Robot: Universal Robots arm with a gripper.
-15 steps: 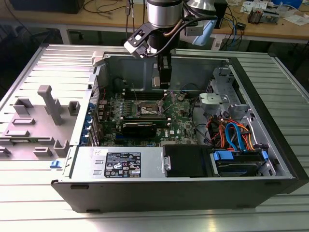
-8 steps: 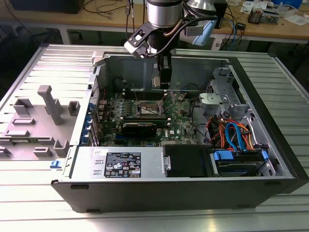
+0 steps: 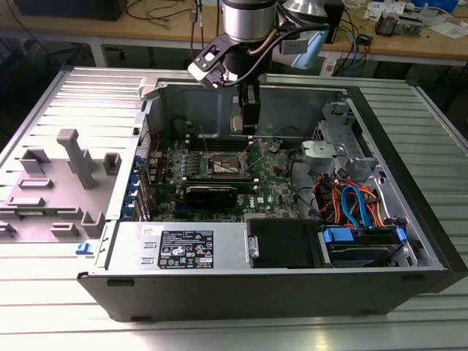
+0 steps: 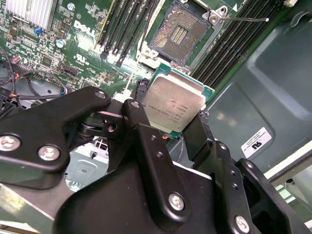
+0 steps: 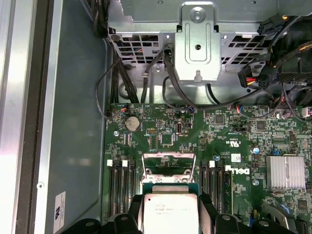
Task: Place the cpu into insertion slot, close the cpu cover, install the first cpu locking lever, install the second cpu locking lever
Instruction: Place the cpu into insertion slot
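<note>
Ribbed aluminium counter (image 3: pixel 51 307) carries the open black computer case (image 3: pixel 256 296), with cluttered workbenches in the background. Your black two-fingered hand (image 4: pixel 171 117) is clamped on the cpu (image 4: pixel 170 97), a small flat square chip with a dull silver-grey metal top, pinching it by two opposite edges. I judge that this grip leaves the underside free so the chip can go down flat.

The chip hangs above and apart from the insertion slot (image 4: pixel 183 31), the square dark socket edged with silver metal on the green motherboard (image 4: pixel 83 44). It sits off to one side of the slot, not over its middle, and the slot lies bare.

In the first wrist view the cpu cover (image 5: pixel 168 156), a thin silver frame plate, stands raised at the slot's edge, leaving the way in open. Beside the slot a thin wire locking lever (image 4: pixel 246 19) is swung out loose.

Long narrow black memory slots (image 4: pixel 122 29) flank the slot on both sides, so you likely have little room there. Dark cables (image 5: pixel 170 78) loop beyond it.
</note>
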